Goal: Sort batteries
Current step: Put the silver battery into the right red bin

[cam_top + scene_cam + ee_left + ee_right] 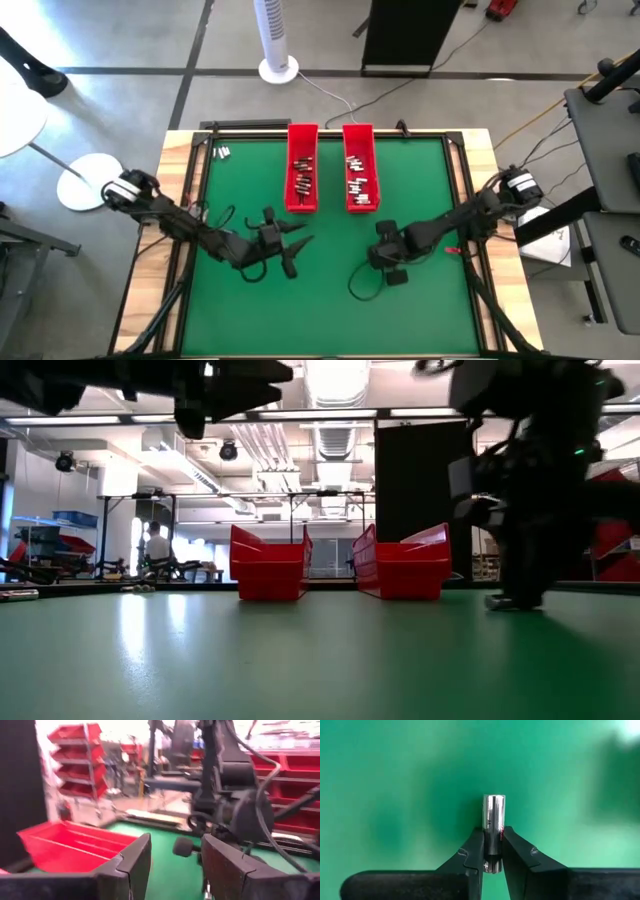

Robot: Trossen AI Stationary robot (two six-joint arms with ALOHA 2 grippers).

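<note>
While the left tool (297,243) gapes, the right tool (492,851) pinches a battery (493,822).

Two red trays (302,182) (359,181) lie side by side at the far edge of the green desk (330,290). On the floor beyond it stand a white tower fan (276,40) and a black cabinet (405,35).

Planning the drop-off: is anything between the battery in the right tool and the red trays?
Nothing visible. The right tool grips a battery; bare green mat lies between it and the red trays.
</note>
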